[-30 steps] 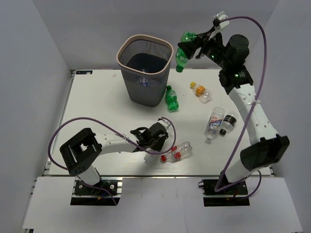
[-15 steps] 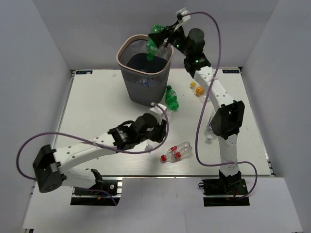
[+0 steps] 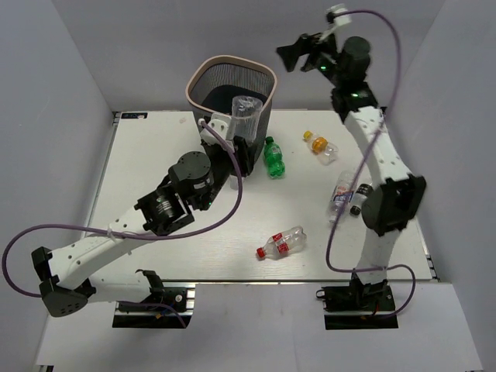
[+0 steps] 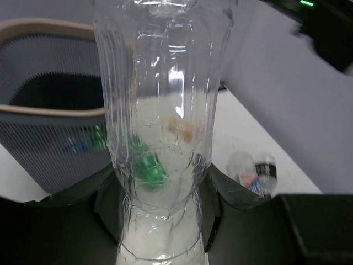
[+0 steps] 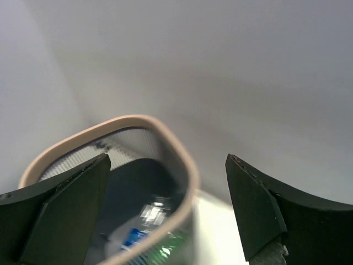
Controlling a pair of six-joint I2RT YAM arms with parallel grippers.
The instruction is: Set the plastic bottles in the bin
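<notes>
The right gripper (image 5: 166, 160) stands wide apart, empty, framing the bin (image 5: 139, 118) with bottles (image 5: 148, 214) lying inside

clear bottle (image 4: 160, 110) cut off top and bottom; bin (image 4: 44, 149) cut off at left; bottles (image 5: 146, 221) inside it blurred, labels unreadable

The bin (image 3: 232, 58), dark grey mesh with a beige rim, is standing at upper centre, holding a blue-labelled bottle (image 5: 134, 236). The left end effector (image 4: 160, 190) is gripping a clear bottle (image 3: 244, 115) raised at the bin's right side. On the desk, a green bottle (image 3: 273, 156) is lying just right of the bin. An orange-capped bottle (image 3: 320, 146) is lying farther right. A white-capped bottle (image 3: 341, 192) and a dark-capped bottle (image 3: 361, 198) are lying side by side at right. A red-capped bottle (image 3: 280, 242) is lying at lower centre.
</notes>
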